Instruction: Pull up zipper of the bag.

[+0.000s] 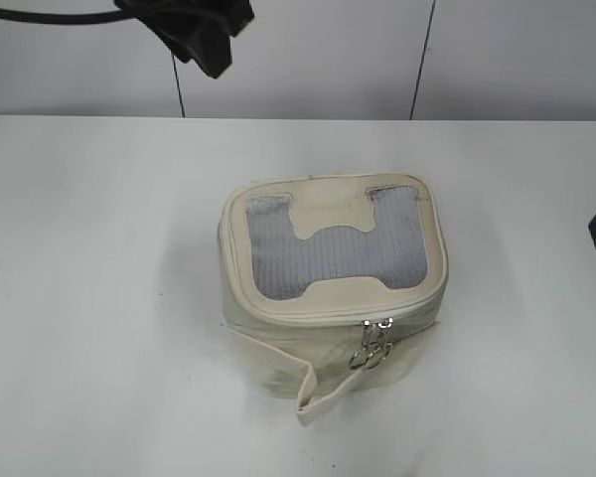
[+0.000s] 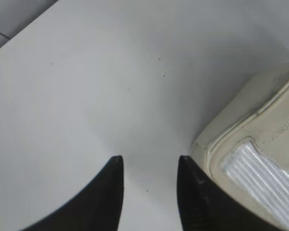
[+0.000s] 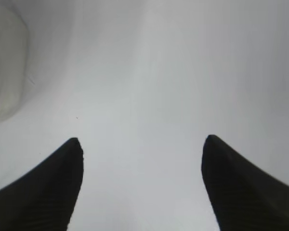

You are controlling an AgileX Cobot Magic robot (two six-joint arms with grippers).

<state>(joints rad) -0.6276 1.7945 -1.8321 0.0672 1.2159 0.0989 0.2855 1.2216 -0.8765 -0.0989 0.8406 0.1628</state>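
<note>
One bag [image 1: 333, 288], table centre — two zipper [image 1: 374, 343] sliders paired at its 5 o'clock corner.
Left gripper [image 2: 149, 166] at 11 o'clock, part-spread, empty; right gripper [image 3: 142, 144] at 3 o'clock, spread wide, empty — risk: small ring pulls may slip a loose pinch, or the unbraced bag slides.

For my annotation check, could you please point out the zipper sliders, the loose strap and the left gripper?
zipper sliders [image 1: 375, 340]: exterior view, on the silver ring pulls at the bag's front.
loose strap [image 1: 309, 393]: exterior view, on its hanging end.
left gripper [image 2: 150, 166]: left wrist view, between the fingertips.
</note>
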